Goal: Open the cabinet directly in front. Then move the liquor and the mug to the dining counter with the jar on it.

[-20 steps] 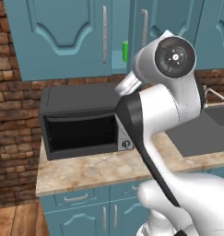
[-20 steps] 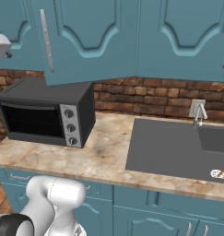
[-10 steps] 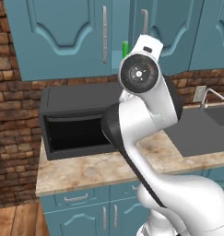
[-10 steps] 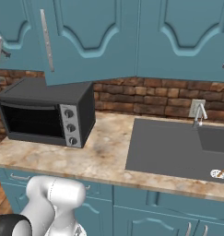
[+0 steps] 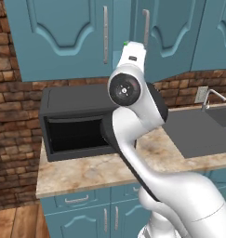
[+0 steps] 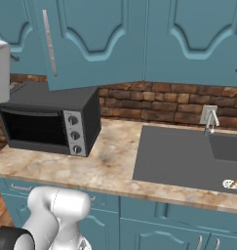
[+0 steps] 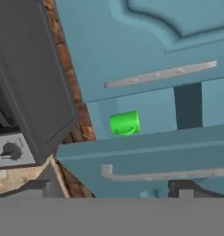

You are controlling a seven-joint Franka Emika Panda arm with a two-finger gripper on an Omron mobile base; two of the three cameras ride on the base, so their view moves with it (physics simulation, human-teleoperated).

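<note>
Just ahead of gripper (image 7: 183,191): mug (image 7: 125,123)

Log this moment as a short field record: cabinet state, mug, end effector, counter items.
cabinet: teal wall cabinet, one door swung partly open, gap shows in the hand view
mug: bright green, inside the cabinet, seen through the door gap
liquor: hidden from the cameras
end effector: open, holding nothing, facing the door gap short of the mug
toaster oven: dark, on the marbled counter below the cabinet
sink: grey, right of the toaster oven
</note>
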